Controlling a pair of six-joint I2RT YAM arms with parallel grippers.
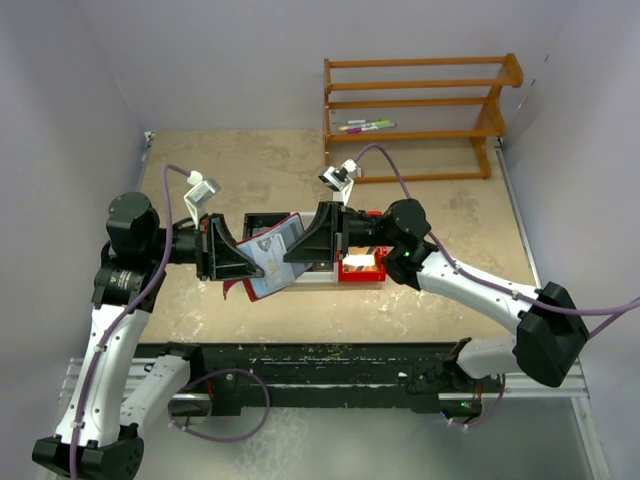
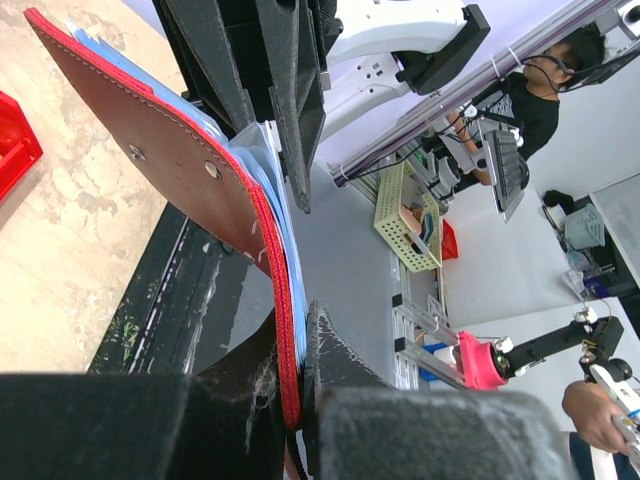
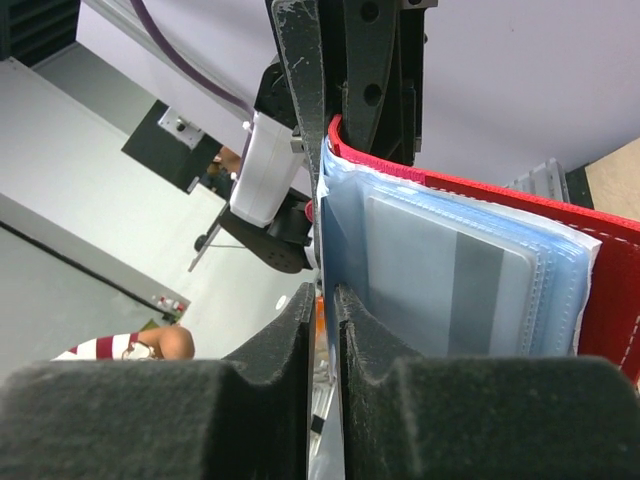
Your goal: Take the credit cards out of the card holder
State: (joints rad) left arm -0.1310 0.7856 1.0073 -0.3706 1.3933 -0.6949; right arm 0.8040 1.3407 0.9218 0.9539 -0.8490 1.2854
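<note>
L gripper (image 2: pixel 298 400) is clamped tight on the holder (image 2: pixel 170 160), on its maroon cover edge, holding it up off the table (image 1: pixel 200 160) btwn my two grippers. Cards (image 3: pixel 430 290) sit inside the blue sleeves (image 3: pixel 345 230), one w/ a grey stripe showing thru. R gripper (image 3: pixel 325 320) has jaws nearly together w/ a sleeve edge running btwn them, can't tell if they're actually pinching it; red bin (image 1: pixel 362 270) just beyond.

Open card holder (image 1: pixel 270 264) held up over the table (image 1: pixel 450 290), between the tips of left gripper (image 1: pixel 252 262) and right gripper (image 1: pixel 290 252) facing each other, red bin (image 1: pixel 362 278) just behind the right gripper, wooden rack (image 1: pixel 415 110) with markers (image 1: pixel 366 126) well beyond it
</note>
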